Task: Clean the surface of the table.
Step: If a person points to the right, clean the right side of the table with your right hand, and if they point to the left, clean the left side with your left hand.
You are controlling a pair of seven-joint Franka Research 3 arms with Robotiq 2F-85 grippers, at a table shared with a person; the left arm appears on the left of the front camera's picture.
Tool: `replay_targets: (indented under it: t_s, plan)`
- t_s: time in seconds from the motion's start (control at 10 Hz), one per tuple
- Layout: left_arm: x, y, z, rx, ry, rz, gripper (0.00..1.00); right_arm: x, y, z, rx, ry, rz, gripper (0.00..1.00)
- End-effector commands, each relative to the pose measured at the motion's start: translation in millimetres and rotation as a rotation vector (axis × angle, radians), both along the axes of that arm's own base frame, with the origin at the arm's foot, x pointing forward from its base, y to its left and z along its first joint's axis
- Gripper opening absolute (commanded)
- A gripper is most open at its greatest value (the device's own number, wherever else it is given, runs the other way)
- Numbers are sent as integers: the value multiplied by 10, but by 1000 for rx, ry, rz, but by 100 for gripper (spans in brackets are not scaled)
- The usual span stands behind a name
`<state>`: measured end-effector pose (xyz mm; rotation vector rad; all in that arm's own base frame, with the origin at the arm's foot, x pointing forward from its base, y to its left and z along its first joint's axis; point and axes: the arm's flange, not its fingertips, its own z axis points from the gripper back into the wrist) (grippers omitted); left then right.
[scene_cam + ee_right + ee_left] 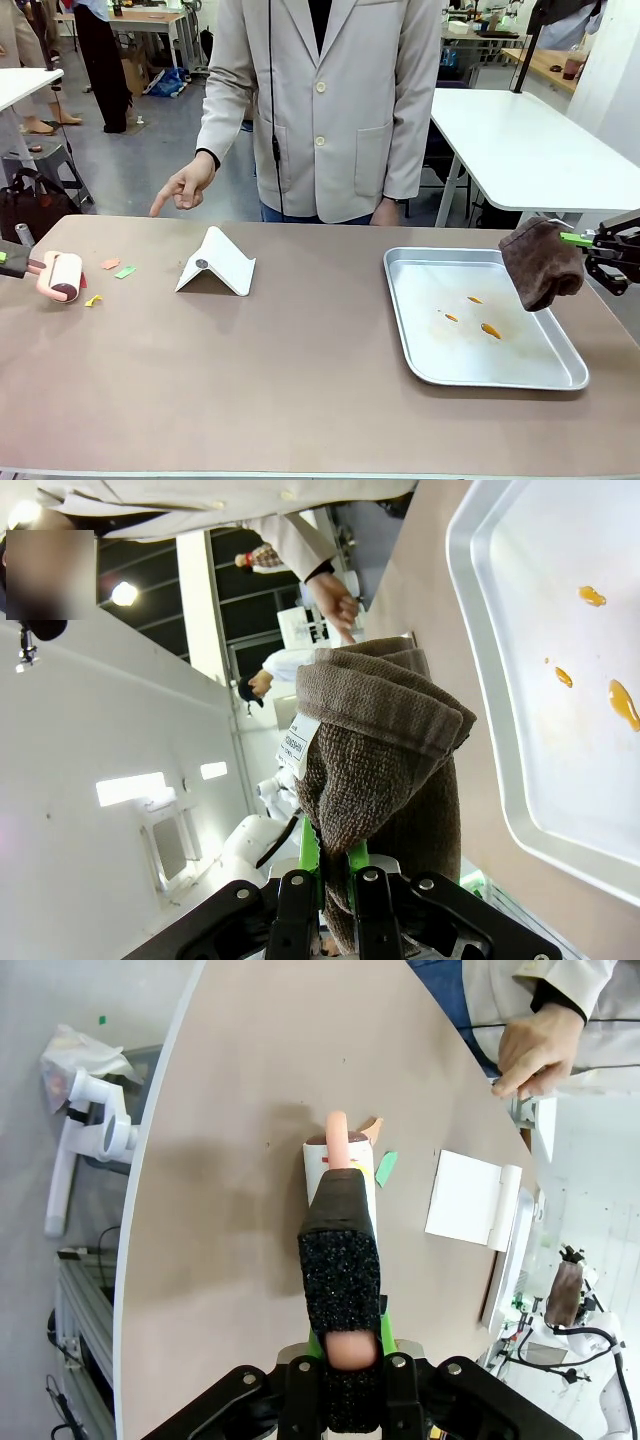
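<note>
My left jaws pinch the handle of a pink lint roller [62, 276] at nine o'clock on the taupe tabletop [300, 390], which spreads wide before me. Paper scraps [124, 271] lie just beside the roller. My right jaws clamp a brown towel [541, 262] at three o'clock, above the silver tray [520, 355]'s far corner. A person's hand [185, 186] points down at eleven o'clock.

no txt legible, white tag [297, 742] on brown towel [385, 750] in rt wrist view, dark print in a few short lines, too small & blurred to read, no brand or nos. made out
</note>
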<state>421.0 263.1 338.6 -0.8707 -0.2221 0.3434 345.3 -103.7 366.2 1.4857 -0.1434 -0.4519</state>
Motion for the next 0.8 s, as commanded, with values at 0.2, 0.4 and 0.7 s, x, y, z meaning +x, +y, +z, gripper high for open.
replay_targets:
  t_s: [0.2, 0.4, 0.7]
  plan:
    - [39, -152, -84, 48, 22, -12, 0, -4, -15, 27, 8, -7, -2, 0]
    - [73, -298, -158, 52, 28, -19, 0, -4, -15, 27, 8, -7, -2, 0]
    - [105, -556, -191, 63, 25, -32, 0, -4, -15, 27, 8, -7, -2, 0]
